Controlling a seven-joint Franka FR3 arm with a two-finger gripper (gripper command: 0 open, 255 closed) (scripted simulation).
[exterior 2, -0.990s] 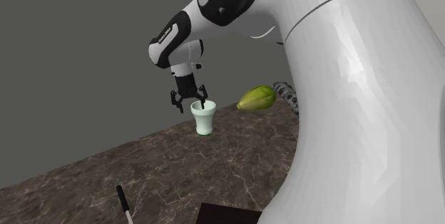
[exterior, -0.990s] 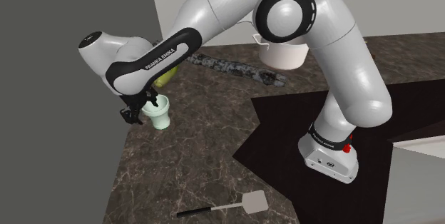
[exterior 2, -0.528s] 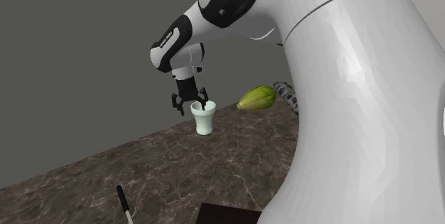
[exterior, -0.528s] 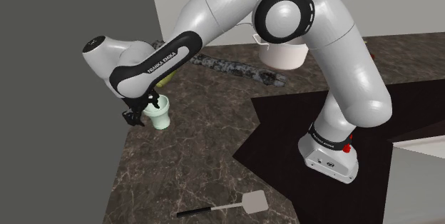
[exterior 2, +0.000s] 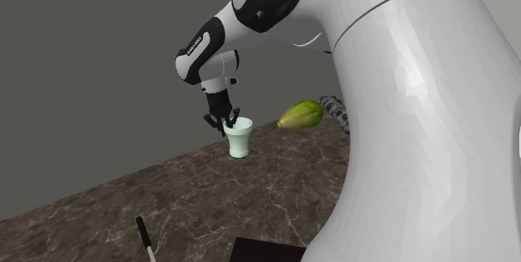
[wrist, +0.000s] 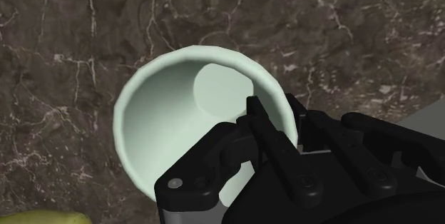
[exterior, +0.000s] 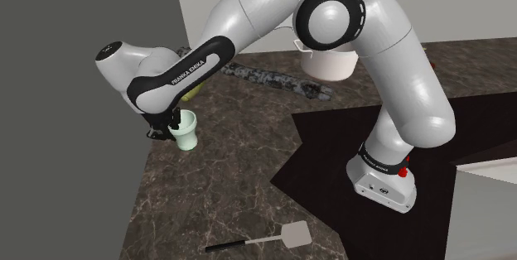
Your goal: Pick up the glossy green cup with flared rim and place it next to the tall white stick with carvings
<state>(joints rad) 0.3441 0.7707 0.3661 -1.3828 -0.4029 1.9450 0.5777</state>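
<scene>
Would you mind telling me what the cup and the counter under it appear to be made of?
The cup is pale green, smooth and softly shiny: probably glazed ceramic, possibly plastic. The counter looks like dark polished stone, perhaps marble, given its white veins.

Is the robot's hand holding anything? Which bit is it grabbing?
Yes. The gripper pinches the pale green cup by its rim, with one finger inside and one outside. The cup stands on the dark counter.

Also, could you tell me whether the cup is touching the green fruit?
Apart. The wrist view, looking down, shows a strip of dark counter between the cup and the green fruit; the second exterior view shows a gap too.
</scene>
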